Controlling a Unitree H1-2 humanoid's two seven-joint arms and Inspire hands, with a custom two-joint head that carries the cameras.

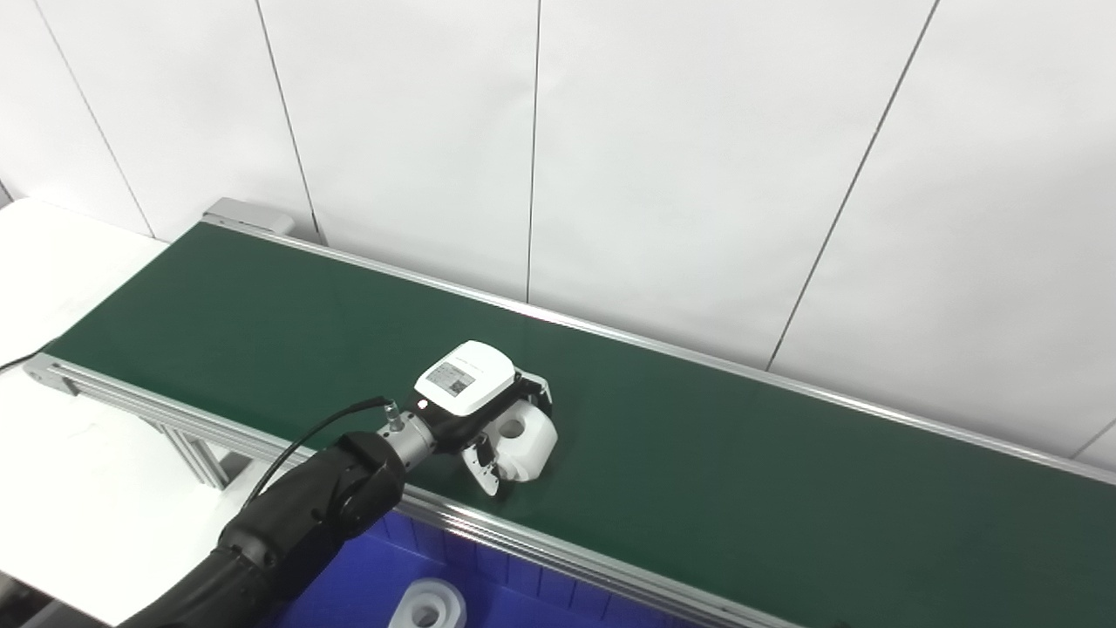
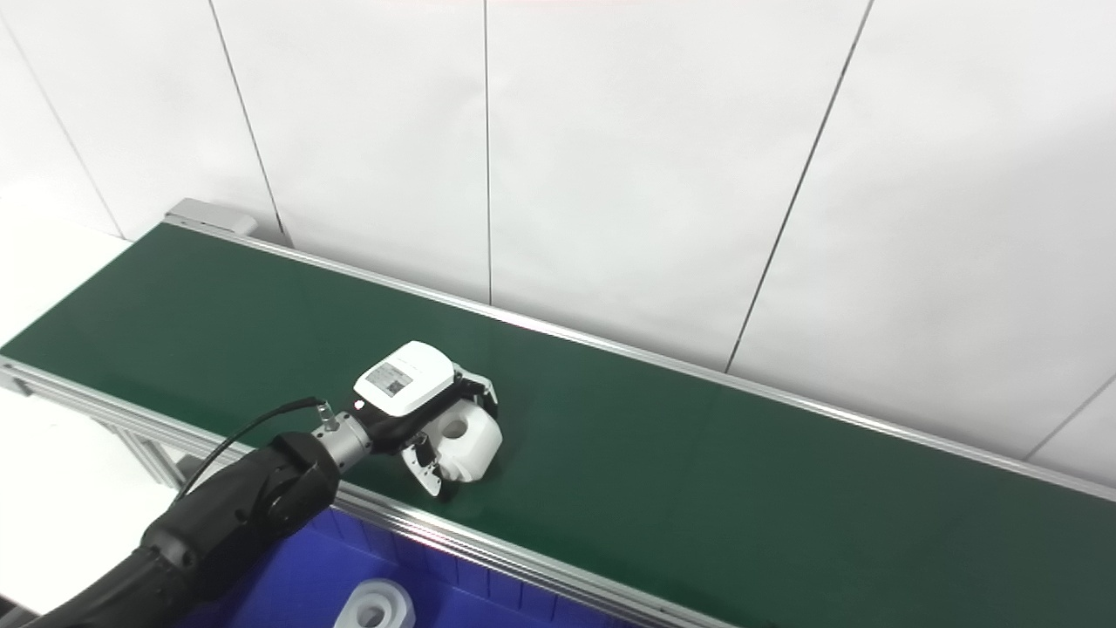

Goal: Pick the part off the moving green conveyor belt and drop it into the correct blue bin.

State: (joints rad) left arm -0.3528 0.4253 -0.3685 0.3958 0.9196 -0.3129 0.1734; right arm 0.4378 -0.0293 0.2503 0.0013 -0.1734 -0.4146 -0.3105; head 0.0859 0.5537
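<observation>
Nearest, at the bottom edge of both views, a blue bin (image 1: 366, 576) sits below the belt's near rail and already holds a white part (image 1: 427, 606) with a round hole. Just above it the left arm comes in from the lower left and reaches over the near rail, its wrist level and the left robot hand (image 1: 493, 419) turned palm-down over the conveyor belt (image 1: 741, 471). Its fingers are curled around the white part (image 1: 527, 440) on the belt near the near edge, seemingly closed on it, though whether the part has left the belt I cannot tell. By my judgement the grasp step is in hand; next comes a lift and a pull back over the rail to release above the bin. Farther off the belt runs bare to the white wall. No right hand shows.
</observation>
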